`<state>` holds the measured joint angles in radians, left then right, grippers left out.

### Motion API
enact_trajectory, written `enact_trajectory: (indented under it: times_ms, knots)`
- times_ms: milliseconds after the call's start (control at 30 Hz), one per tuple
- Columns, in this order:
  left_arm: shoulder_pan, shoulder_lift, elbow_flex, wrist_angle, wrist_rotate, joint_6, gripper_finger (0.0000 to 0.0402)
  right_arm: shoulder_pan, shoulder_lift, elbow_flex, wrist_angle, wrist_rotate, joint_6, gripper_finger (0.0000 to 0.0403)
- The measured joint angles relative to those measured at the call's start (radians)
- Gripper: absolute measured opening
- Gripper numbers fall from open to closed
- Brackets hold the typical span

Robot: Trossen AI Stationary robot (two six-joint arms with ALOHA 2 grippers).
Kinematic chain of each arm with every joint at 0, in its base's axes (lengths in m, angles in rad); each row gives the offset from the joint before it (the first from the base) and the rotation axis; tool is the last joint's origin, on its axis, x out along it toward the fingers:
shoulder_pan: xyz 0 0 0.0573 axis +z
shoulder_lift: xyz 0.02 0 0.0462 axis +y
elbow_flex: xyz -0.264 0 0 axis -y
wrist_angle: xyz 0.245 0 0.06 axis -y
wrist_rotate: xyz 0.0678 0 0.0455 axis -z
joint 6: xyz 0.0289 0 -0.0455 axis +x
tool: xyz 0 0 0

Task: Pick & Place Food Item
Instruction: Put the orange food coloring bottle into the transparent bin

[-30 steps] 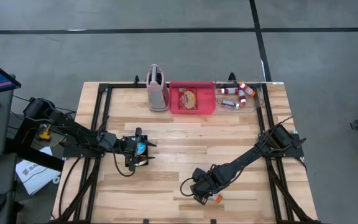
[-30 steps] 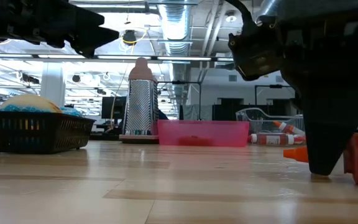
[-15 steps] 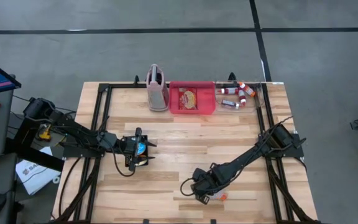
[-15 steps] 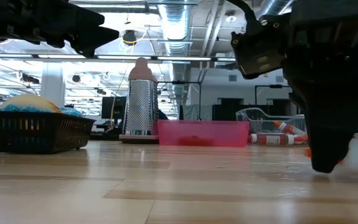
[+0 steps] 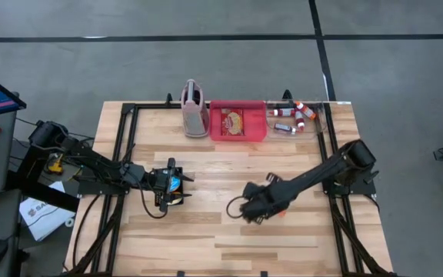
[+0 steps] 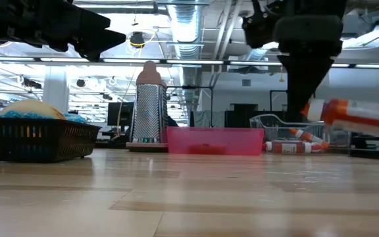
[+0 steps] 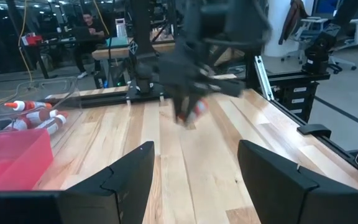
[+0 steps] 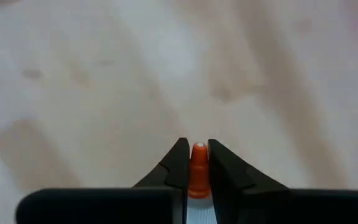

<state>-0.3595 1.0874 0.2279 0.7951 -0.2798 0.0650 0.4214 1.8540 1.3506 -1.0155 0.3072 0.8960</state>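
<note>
A small white bottle (image 6: pixel 357 117) with orange bands and an orange cap hangs over the table's middle right, and my right gripper (image 5: pixel 255 209) is shut on it. In the left wrist view the bottle (image 7: pixel 198 109) shows under the dark right arm. My left gripper (image 5: pixel 171 185) stands open and level over a black basket (image 6: pixel 38 141). The basket rests on the table's left part and holds yellow and blue items. Nothing lies between the left gripper's fingers (image 7: pixel 135 177). My right gripper pinches the bottle's orange cap end (image 8: pixel 199 163) between its two fingers. The fingers (image 6: pixel 306 79) come from above, pointing steeply down. The bottle sticks out sideways from them, nearly level, lifted clear of the table.
Along the far edge stand a metal grater (image 5: pixel 194 109), a pink tray (image 5: pixel 238 135) with a food item in it, and a clear bin (image 5: pixel 294 117) with several similar bottles. Bare wood (image 5: pixel 206 231) lies between the arms and toward the near edge.
My right gripper has taken hold of the bottle, which lay on the table near the near edge. It has risen and gone toward the far edge. The bottle is lifted clear of the table and now hangs nearly level.
</note>
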Motion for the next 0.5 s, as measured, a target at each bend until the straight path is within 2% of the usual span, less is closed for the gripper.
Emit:
enact_trajectory:
  times_ms: [267, 500]
  knots:
    - [0.000, 0.000, 0.000, -0.003, 0.000, 0.000, 0.0227, -0.086, -0.135, -0.001, -0.252, 0.280, -0.007, 0.0030]
    - [0.000, 0.000, 0.000, -0.003, 0.000, -0.001, 0.0227, -0.270, -0.211, 0.000, -0.372, 0.496, -0.075, 0.0029]
